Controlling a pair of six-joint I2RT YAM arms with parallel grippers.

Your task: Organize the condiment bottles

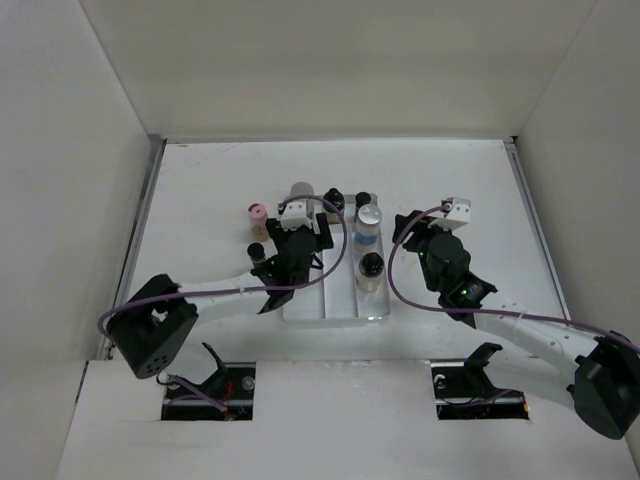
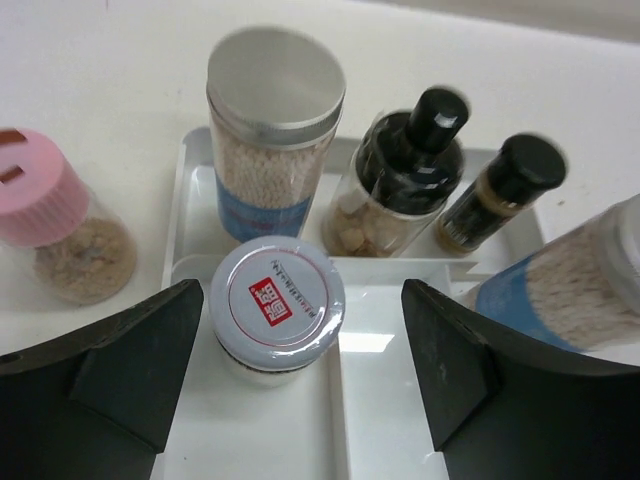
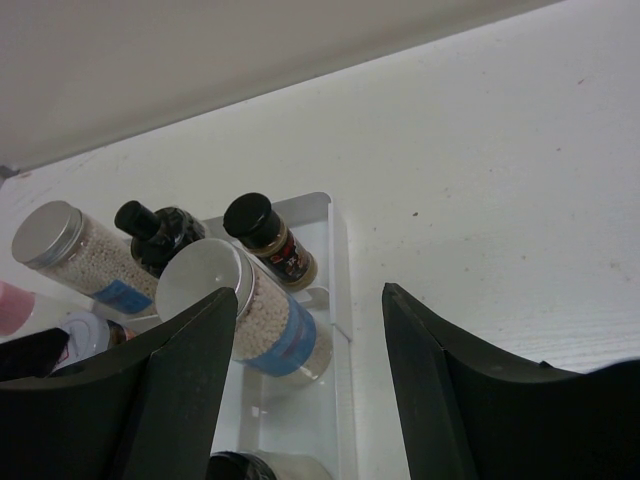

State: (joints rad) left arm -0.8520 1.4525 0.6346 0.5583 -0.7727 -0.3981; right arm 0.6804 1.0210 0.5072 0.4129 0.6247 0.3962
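One red-labelled jar inside left claw, hidden overhead

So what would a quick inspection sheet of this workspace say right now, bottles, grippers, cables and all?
Surface: white table with a white divided tray in the middle.
Job's things: silver-capped jar, round black-capped bottle, small black-capped bottle, white-lidded jar and second silver-capped jar stand in the tray. The pink-capped jar stands on the table to its left.
Clutter: nothing seen.
Grippers: left gripper open, one finger on each side of the white-lidded jar with gaps showing. Right gripper open, nothing between its fingers.
Cables: purple cables loop along both arms.
Surroundings: white walls on three sides.
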